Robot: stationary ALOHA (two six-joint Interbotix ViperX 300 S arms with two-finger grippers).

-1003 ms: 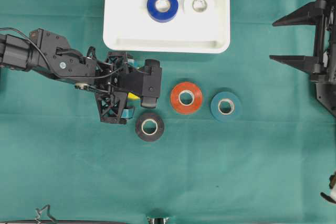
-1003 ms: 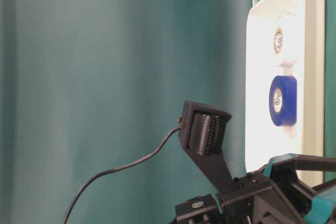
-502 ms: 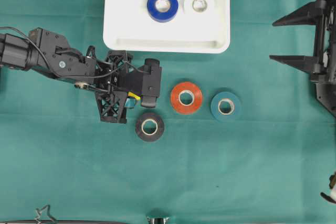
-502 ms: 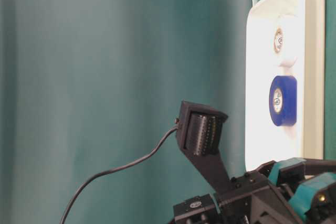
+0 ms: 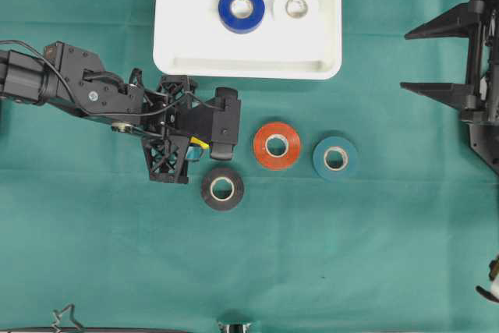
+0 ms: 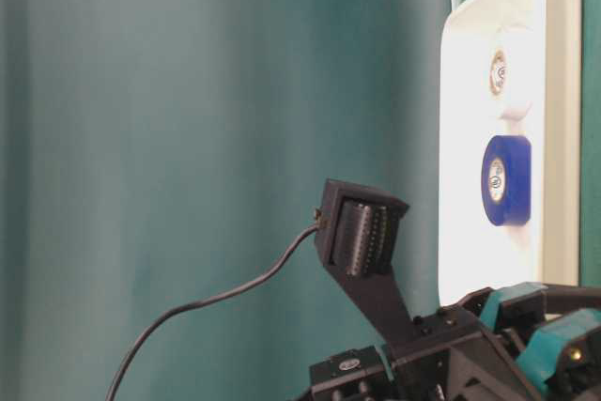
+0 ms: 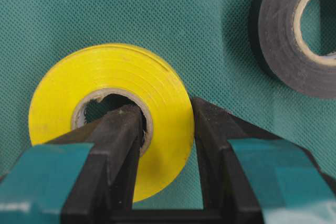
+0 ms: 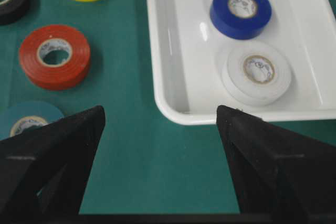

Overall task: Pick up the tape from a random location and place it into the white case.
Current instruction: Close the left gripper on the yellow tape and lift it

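Slippage worried me most: the left gripper [image 7: 163,145] had pinched only one wall of the yellow tape [image 7: 107,106], one finger down in the core and the other outside the rim, so I judged the roll could swing or slide off the smooth vinyl on the lift. It lay flat on the green cloth [image 5: 351,255], just beside the black roll [image 5: 222,188], which a careless lift might nudge. The white case [image 5: 175,56], glossy plastic with rounded corners and a raised rim, sat near, already holding the blue roll [image 5: 241,8] and the white roll [image 5: 295,7]. The red roll [image 5: 276,145] and the teal roll [image 5: 335,157] waited on the woven cloth. The right gripper [image 8: 157,145] hung wide and empty.
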